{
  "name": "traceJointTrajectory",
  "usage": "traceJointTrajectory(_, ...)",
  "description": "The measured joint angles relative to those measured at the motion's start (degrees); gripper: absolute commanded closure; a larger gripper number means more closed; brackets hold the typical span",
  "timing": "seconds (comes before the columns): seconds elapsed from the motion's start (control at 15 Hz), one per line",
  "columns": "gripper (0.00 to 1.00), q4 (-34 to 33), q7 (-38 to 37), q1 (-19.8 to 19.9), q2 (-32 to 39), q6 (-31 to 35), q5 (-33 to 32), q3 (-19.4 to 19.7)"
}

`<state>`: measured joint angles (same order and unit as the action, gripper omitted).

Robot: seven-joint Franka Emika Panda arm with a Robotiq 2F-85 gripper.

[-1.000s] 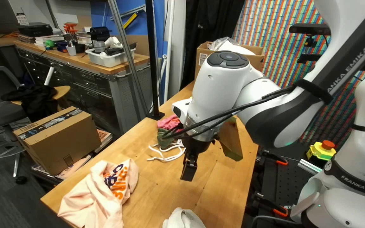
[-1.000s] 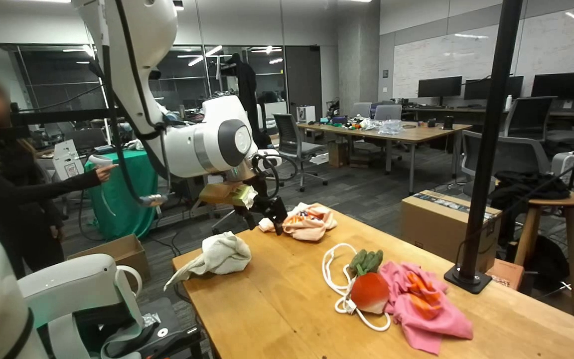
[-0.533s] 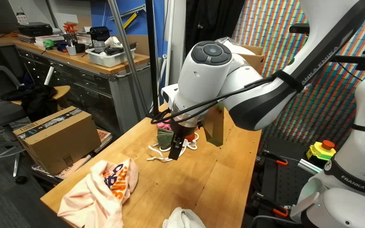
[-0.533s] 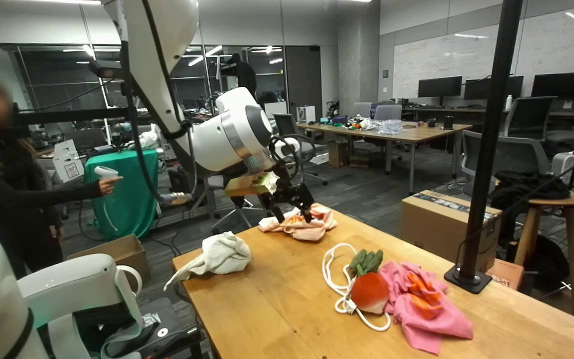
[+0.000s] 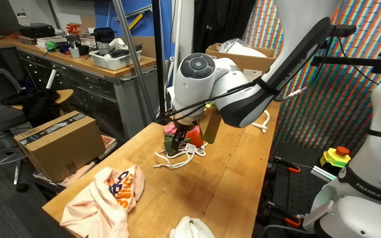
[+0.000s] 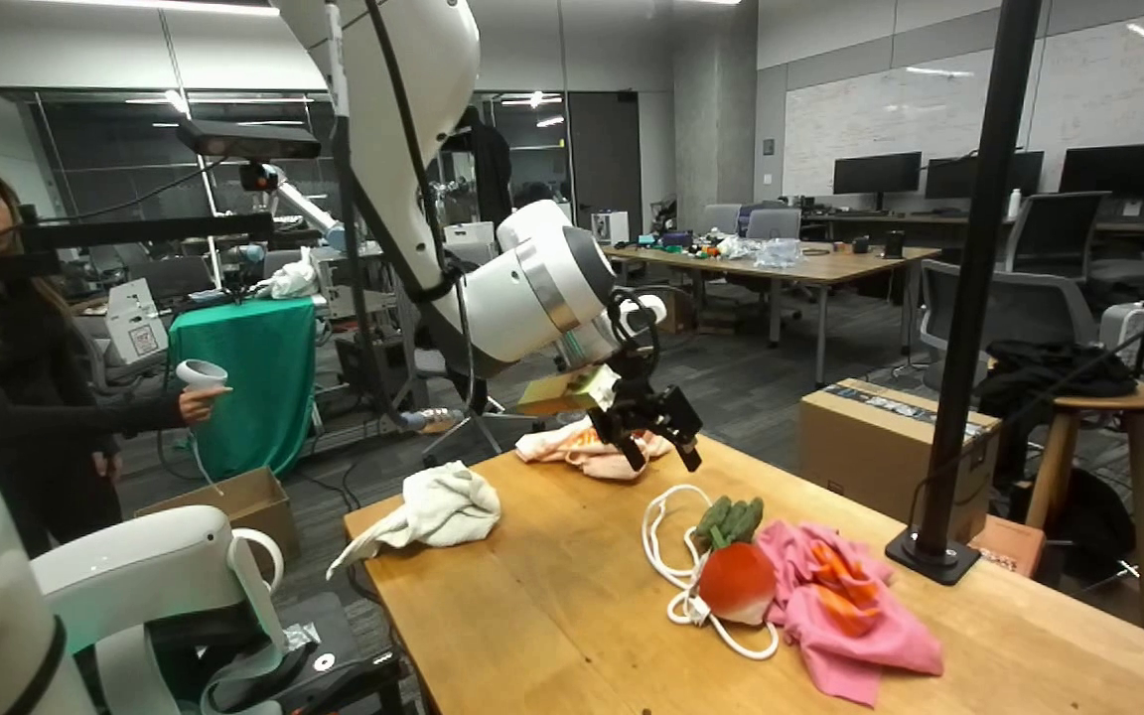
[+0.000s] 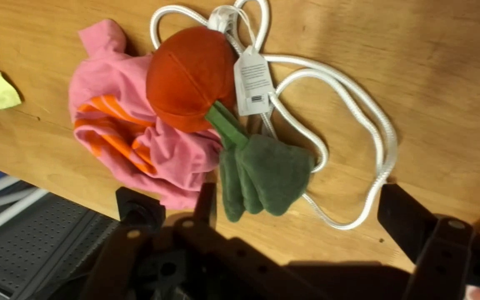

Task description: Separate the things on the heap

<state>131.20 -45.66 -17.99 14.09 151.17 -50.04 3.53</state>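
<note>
Close by me on the counter (image 6: 552,606), what's left of the heap (image 6: 802,596) lies in one small huddle: a red toy (image 6: 737,586) with green leaves (image 6: 729,518), a white cord (image 7: 390,141) and a pink cloth (image 6: 855,621). What has just changed is that the jaws have swung across towards it; they hang above the counter just beyond the leaves, spread wide, nothing between them. The pieces themselves haven't shifted, so I take this as the approach to the next pick, with the toy the likeliest choice.

It looks soft and plump, a round velvety body touching the pink cloth and seemingly partly over it, leaves pointing towards the jaws, a paper tag (image 7: 252,81) lying by the cord. That cord loops loosely beside it and may be tied on at its pale end, though I can't be sure; if so, it should trail along in a lift. The pink cloth is crumpled, orange print showing, and could get nipped too.

Farther down, the white cloth (image 6: 443,508) sits bunched, well apart, one corner hanging over the edge. Beyond it the peach cloth (image 5: 106,205) lies rumpled on its own, already sorted by the look of it
</note>
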Motion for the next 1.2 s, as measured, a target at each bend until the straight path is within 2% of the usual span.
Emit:
traceJointTrajectory(0.2,0.0,-2.27,-0.72,1.93,2.62,-0.01,0.01,1.61)
traceJointTrajectory(0.67,0.0,-3.42,-1.17,8.27,6.06,-0.1,2.49,1.66)
traceJointTrajectory(0.93,0.0,-3.24,-0.68,9.2,7.68,-0.15,8.38,1.52)
traceJointTrajectory(1.13,0.0,-3.26,-0.61,9.19,8.61,-0.15,10.4,1.63)
traceJointTrajectory(1.2,0.06,-3.26,-0.61,9.19,8.86,-0.15,10.75,1.77)
